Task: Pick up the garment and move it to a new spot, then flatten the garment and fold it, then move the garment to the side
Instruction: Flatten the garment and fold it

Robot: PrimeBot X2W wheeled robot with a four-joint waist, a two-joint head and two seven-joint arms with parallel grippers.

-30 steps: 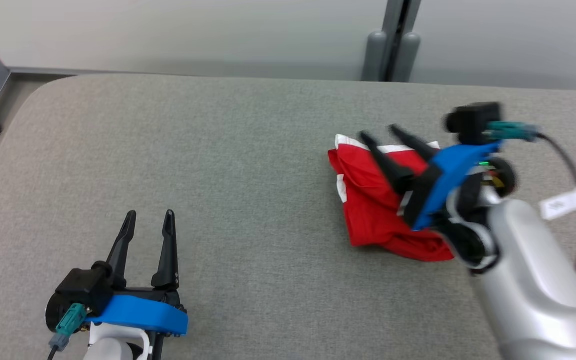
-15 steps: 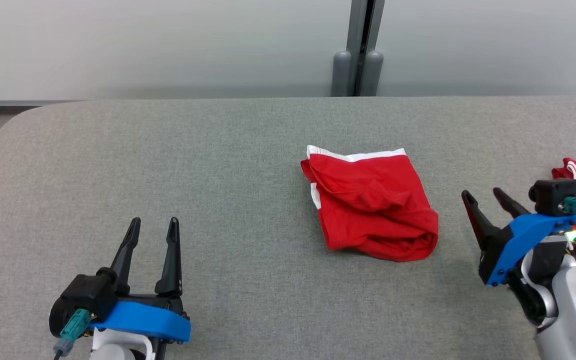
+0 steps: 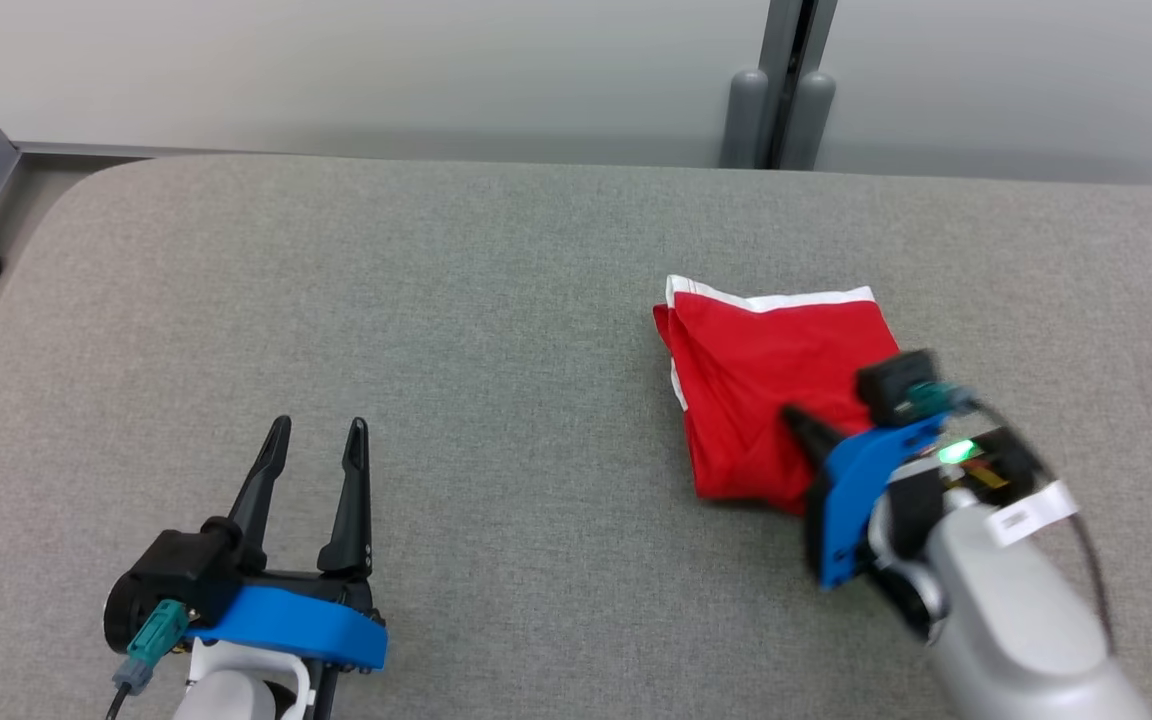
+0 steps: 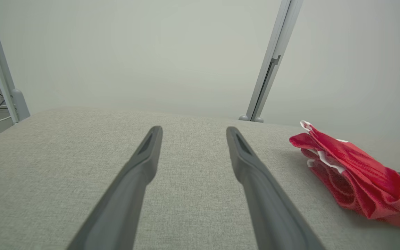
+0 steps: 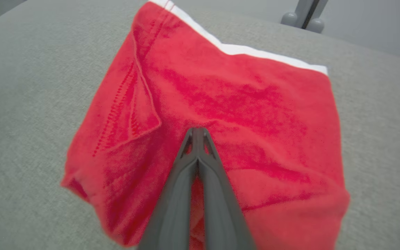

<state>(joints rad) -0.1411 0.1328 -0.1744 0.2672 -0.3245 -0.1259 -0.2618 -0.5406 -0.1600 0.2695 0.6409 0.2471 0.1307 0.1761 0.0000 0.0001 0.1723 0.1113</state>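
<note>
On a grey fabric table before a pale wall, the folded red garment lies right of centre, my right tool pinched shut on its near part, while my left tool rests open, near left.

- A red cloth garment with white edging, folded into a rumpled, roughly rectangular bundle.
- It lies right of centre on the grey fabric surface, white band along its far edge.
</note>
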